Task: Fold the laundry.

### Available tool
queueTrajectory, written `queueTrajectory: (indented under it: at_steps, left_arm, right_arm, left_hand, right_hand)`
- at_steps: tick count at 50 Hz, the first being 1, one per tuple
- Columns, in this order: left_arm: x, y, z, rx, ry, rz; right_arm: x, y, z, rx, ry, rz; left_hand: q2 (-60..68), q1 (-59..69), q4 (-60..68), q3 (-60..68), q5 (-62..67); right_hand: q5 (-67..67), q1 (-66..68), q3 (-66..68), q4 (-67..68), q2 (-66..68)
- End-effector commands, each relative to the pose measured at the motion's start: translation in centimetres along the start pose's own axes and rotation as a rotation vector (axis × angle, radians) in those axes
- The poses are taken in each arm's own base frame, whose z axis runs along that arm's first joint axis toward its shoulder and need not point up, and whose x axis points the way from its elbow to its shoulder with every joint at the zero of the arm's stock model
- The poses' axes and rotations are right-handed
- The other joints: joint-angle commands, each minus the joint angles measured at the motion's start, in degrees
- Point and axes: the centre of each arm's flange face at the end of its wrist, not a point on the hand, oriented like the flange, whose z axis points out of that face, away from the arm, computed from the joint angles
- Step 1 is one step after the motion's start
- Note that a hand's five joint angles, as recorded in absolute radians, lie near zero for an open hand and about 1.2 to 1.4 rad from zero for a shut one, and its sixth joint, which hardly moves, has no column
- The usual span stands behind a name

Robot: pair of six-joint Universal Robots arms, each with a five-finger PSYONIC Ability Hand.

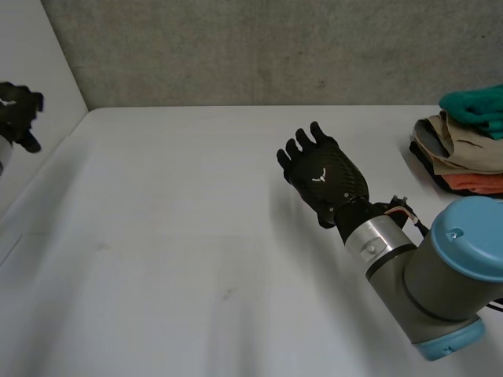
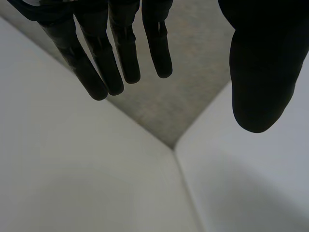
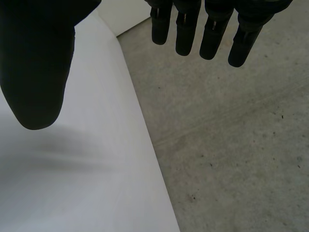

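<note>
1. Where the white table (image 1: 173,251) reaches its far right edge, the laundry pile (image 1: 460,153) rests on it, well apart from both hands.
2. Layers of the pile, top down: a teal cloth (image 1: 475,106), beige pieces (image 1: 456,141), then an orange layer (image 1: 475,182) and a black one at the base.
3. Right hand (image 1: 322,174): positioned over the table right of centre, to the left of the pile and not touching it. The back of the hand faces the head camera and the fingers point toward the far side.
4. Right hand state, read in the right wrist view: the fingers (image 3: 212,34) are straight, the thumb (image 3: 38,63) stands well apart from them, and nothing is held. Beyond the fingertips lie the table's edge and the grey concrete wall (image 3: 231,145).
5. Left hand (image 1: 20,110): positioned at the far left of the scene, beside the white side panel (image 1: 31,63).
6. Left hand state, read in the left wrist view: the fingers (image 2: 96,63) are straight and side by side, the thumb (image 2: 263,63) is set apart, and nothing is held.
7. Right arm (image 1: 424,275): its grey joint and light-blue cap occupy the near right.
</note>
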Motion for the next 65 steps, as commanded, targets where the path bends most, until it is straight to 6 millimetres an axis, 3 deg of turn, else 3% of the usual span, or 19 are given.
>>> queueTrajectory:
  at_steps: [1, 4, 8, 14, 16, 18, 19, 22, 23, 26, 28, 31, 40, 44, 65]
  left_arm:
    - [-1.9, -0.1, 0.4, 0.031, -0.077, 0.002]
    - [-1.9, -0.3, 0.3, 0.032, -0.072, 0.002]
    - [-1.7, -2.1, -0.1, 0.053, -0.064, -0.01]
    - [0.5, -8.9, -3.1, 0.106, 0.028, -0.156]
    - [1.8, -12.4, -5.3, 0.118, 0.086, -0.273]
    - [2.8, -14.6, -7.2, 0.111, 0.127, -0.362]
    - [3.9, -16.5, -9.2, 0.091, 0.172, -0.449]
    - [5.3, -18.9, -12.6, 0.048, 0.231, -0.57]
    - [6.2, -20.0, -14.9, 0.009, 0.262, -0.634]
    - [6.9, -21.8, -18.7, -0.013, 0.29, -0.69]
    - [7.1, -22.6, -20.0, 0.007, 0.299, -0.692]
    - [7.6, -23.1, -21.5, 0.023, 0.315, -0.667]
    - [8.8, -21.4, -22.5, -0.037, 0.342, -0.591]
    - [9.1, -21.5, -23.5, -0.025, 0.363, -0.587]
    - [7.7, -20.7, -21.8, -0.006, 0.281, -0.603]
  right_arm:
    - [0.7, -0.7, 0.1, 0.004, 0.027, 0.045]
    - [1.3, -1.1, 0.1, -0.001, 0.037, 0.09]
    - [2.4, -1.8, 0.1, -0.022, 0.052, 0.169]
    - [8.1, -4.6, -0.7, -0.09, 0.163, 0.365]
    - [10.2, -5.4, -1.2, -0.132, 0.194, 0.442]
    - [11.5, -5.5, -1.7, -0.177, 0.204, 0.495]
    - [12.4, -5.3, -2.0, -0.22, 0.213, 0.544]
    - [13.3, -4.7, -2.7, -0.296, 0.218, 0.614]
    - [13.7, -4.0, -3.1, -0.343, 0.228, 0.654]
    - [14.1, -3.5, -3.4, -0.37, 0.244, 0.69]
    - [14.4, -2.9, -3.5, -0.371, 0.263, 0.685]
    - [14.5, -2.3, -3.7, -0.369, 0.28, 0.655]
    - [15.1, -0.7, -3.5, -0.313, 0.344, 0.54]
    - [15.2, -0.7, -3.3, -0.284, 0.358, 0.542]
    - [14.9, -1.0, -2.9, -0.263, 0.338, 0.581]
  left_hand:
    - [5.76, 5.76, 5.58, 5.79, 5.87]
    - [5.59, 5.59, 5.42, 5.62, 5.7]
    - [3.24, 3.24, 3.07, 3.27, 3.35]
    - [-6.34, -6.34, -6.52, -6.31, -6.23]
    - [-12.2, -12.2, -12.38, -12.17, -12.09]
    - [-14.92, -14.92, -15.09, -14.89, -14.81]
    - [-16.59, -16.6, -16.77, -16.57, -16.49]
    - [-19.3, -19.3, -19.47, -19.27, -19.19]
    - [-21.13, -21.14, -21.31, -21.11, -21.03]
    - [-22.2, -22.21, -22.38, -22.18, -22.1]
    - [-22.2, -22.21, -22.38, -22.18, -22.1]
    - [-22.2, -22.21, -22.38, -22.18, -22.1]
    - [-22.2, -22.21, -22.38, -22.18, -22.1]
    - [-22.2, -22.21, -22.38, -22.18, -22.1]
    - [-22.2, -22.21, -22.38, -22.18, -22.1]
  right_hand:
    - [3.31, 4.46, 3.62, 3.81, 4.41]
    - [1.3, 2.45, 1.61, 1.8, 2.4]
    - [-7.26, -6.11, -6.95, -6.76, -6.16]
    - [-7.79, -6.64, -7.48, -7.29, -6.69]
    - [-7.79, -6.64, -7.48, -7.29, -6.69]
    - [-7.79, -6.64, -7.48, -7.29, -6.69]
    - [-7.79, -6.64, -7.48, -7.29, -6.69]
    - [-7.79, -6.64, -7.48, -7.29, -6.69]
    - [-7.79, -6.64, -7.48, -7.29, -6.69]
    - [-7.79, -6.64, -7.48, -7.29, -6.69]
    - [-7.79, -6.64, -7.48, -7.29, -6.69]
    - [-7.79, -6.64, -7.48, -7.29, -6.69]
    - [-7.79, -6.64, -7.48, -7.29, -6.69]
    - [-7.79, -6.64, -7.48, -7.29, -6.69]
    - [-7.79, -6.64, -7.48, -7.29, -6.69]
